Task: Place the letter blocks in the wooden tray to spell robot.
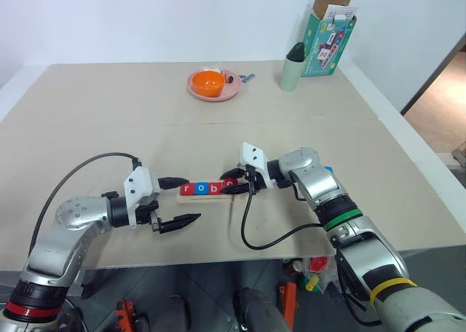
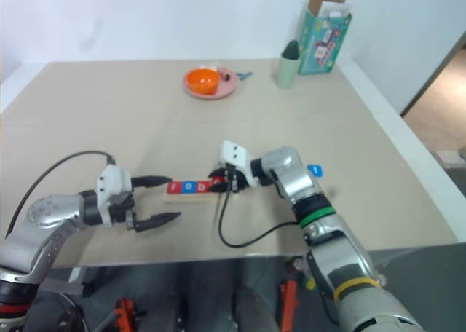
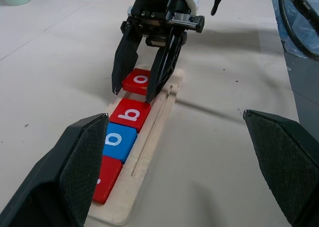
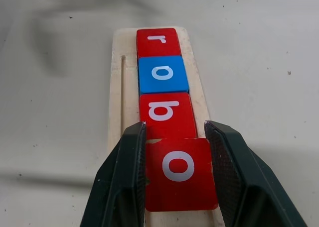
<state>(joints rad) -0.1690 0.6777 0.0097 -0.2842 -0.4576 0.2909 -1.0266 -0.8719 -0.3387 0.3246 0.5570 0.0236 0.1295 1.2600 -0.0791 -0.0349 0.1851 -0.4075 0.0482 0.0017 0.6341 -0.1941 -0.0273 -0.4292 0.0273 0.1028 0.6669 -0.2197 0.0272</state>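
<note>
The wooden tray [image 4: 117,87] lies near the table's front edge. A red r block [image 4: 158,42], a blue o block [image 4: 162,73] and a red b block [image 4: 165,112] sit in it in a row. My right gripper [image 4: 175,130] is shut on a red o block [image 4: 177,172], which is at the fourth place, touching the b and slightly askew. My left gripper [image 1: 194,199] is open at the tray's left end, holding nothing. A blue t block [image 2: 314,170] lies on the table just behind my right forearm.
A pink plate [image 1: 231,92] with an orange bowl [image 1: 209,83] stands at the back middle. To its right are a green cup [image 1: 292,71] and an open carton [image 1: 329,37]. A black cable loops from my right wrist over the tabletop back to my right forearm.
</note>
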